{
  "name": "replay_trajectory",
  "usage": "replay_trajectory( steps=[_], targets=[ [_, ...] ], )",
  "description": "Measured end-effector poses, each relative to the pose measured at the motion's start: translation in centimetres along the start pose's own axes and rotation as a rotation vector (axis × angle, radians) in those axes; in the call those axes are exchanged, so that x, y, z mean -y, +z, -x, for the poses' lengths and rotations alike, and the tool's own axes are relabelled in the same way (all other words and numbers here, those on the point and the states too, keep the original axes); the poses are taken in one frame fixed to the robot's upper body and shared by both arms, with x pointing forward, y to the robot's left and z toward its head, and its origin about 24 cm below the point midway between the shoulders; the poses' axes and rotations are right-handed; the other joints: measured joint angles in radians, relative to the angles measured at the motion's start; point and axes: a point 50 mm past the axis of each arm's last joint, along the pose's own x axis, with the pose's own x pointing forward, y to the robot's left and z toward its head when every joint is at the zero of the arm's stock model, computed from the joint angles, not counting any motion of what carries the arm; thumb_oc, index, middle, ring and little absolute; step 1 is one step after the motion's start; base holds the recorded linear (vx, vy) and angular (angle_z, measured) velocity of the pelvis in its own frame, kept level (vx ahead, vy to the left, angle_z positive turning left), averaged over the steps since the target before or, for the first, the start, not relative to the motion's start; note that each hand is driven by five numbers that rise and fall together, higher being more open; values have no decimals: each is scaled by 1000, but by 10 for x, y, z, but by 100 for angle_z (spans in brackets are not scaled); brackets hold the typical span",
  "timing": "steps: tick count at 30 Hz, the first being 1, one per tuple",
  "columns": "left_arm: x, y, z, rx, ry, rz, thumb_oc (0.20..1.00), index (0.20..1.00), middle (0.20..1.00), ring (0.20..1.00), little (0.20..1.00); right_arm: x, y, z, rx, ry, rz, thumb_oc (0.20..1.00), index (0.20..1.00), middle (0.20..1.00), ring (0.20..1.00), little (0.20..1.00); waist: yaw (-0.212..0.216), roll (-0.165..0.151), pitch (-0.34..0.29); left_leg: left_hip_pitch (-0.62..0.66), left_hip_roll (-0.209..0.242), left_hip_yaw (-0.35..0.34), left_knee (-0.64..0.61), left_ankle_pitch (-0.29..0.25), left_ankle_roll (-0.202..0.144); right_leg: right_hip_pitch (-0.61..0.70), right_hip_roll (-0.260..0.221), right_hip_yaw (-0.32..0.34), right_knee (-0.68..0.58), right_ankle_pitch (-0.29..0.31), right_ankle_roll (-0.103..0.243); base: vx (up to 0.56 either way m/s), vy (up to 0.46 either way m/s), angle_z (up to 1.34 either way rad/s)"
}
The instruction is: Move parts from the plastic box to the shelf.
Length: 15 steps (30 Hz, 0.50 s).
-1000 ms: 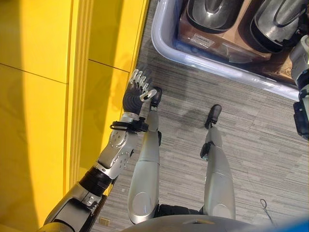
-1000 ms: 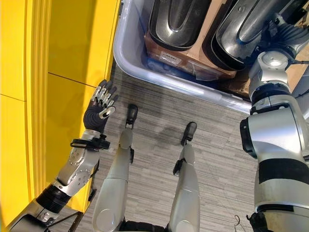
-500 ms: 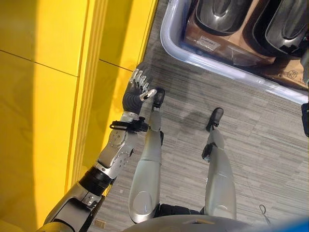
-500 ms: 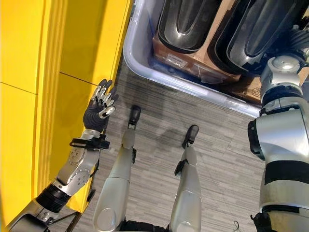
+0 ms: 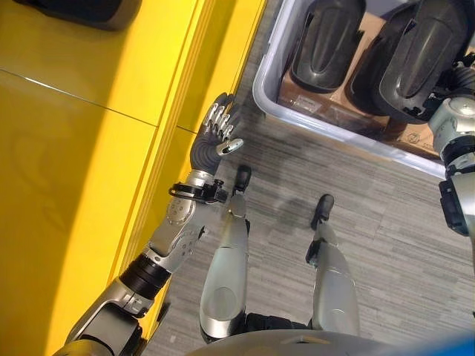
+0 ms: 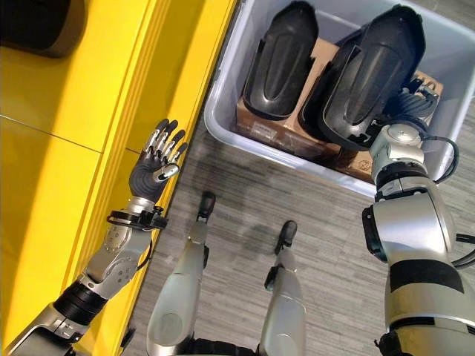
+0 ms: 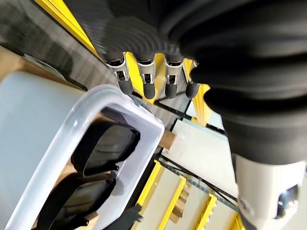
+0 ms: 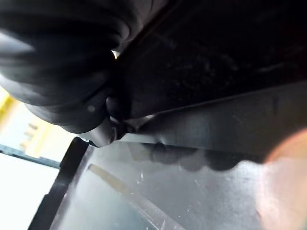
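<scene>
Largest before us is the yellow shelf (image 5: 89, 148), running down the whole left side of the head views, with a dark part (image 6: 33, 26) already lying on it in the upper left corner. Next comes the grey striped floor (image 5: 386, 215) across the lower middle and right. In the upper right sits the pale plastic box (image 6: 223, 137), holding three black moulded parts upright side by side on brown cardboard (image 6: 271, 130): the left part (image 6: 280, 59), the middle part and, overlapping it, the taller right part (image 6: 371, 74). Our left robot hand (image 6: 152, 174) hangs beside the shelf face at centre left, fingers straight and relaxed, holding nothing. Our right robot hand (image 6: 415, 100) reaches into the box against the right part; we cannot tell whether its fingers grip.
</scene>
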Motion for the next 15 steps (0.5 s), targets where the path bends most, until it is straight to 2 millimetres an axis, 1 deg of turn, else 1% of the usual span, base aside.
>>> replay_trajectory(
  steps=[2,3,4,6,9,11,13,14,15],
  targets=[
    [-9,-2,8,-27,28,-9,1000,1000,1000,1000,1000,-6,-2,3,7,31,-18,200,200,200,200,200,-3,-7,-3,43,4,14,-3,-8,1,47,1,4,-28,12,5,0,-8,-14],
    [-14,-1,10,-30,40,-21,1000,1000,1000,1000,1000,-10,-4,5,14,52,-29,200,200,200,200,200,-4,-17,-12,58,6,22,-2,-14,1,60,2,7,-36,14,3,-4,-5,-21],
    [-22,1,15,-40,53,-43,1000,1000,1000,1000,1000,-18,-8,9,4,82,-69,200,200,200,200,200,-12,-31,-19,77,9,31,-4,-20,1,80,6,14,-49,14,1,-2,1,-20],
    [-31,3,22,-62,67,-77,1000,1000,1000,1000,1000,-23,-20,14,-7,106,-81,200,200,200,200,200,-26,-64,-65,78,17,33,-8,-25,-3,83,12,19,-65,18,-3,5,2,-10],
    [-39,6,27,-87,67,-114,1000,1000,1000,1000,1000,-30,-23,20,8,157,-95,200,200,200,200,200,-40,-90,-80,106,25,49,-17,-26,-5,103,17,21,-66,25,0,4,-6,-8],
    [-45,10,28,-78,81,-130,1000,1000,1000,1000,1000,-34,-25,24,27,190,-104,200,200,200,200,200,-52,-93,-96,124,28,53,-20,-32,-6,122,17,24,-76,25,0,19,-20,-8],
    [-51,13,31,-76,103,-136,1000,1000,1000,1000,1000,-47,-27,33,29,240,-133,200,200,200,200,200,-58,-97,-102,153,34,64,-22,-36,-10,142,22,32,-77,25,-1,24,-18,-15],
    [-52,12,33,-82,102,-135,1000,1000,1000,1000,1000,-51,-31,38,34,273,-136,200,200,200,200,200,-54,-97,-109,170,38,74,-24,-42,-9,156,25,40,-82,24,-2,31,-26,-22],
    [-52,11,34,-86,105,-126,1000,1000,1000,1000,1000,-53,-38,42,26,293,-131,200,200,200,200,200,-58,-98,-133,173,42,77,-29,-44,-10,157,28,45,-90,25,-3,46,-29,-18]
  ],
)
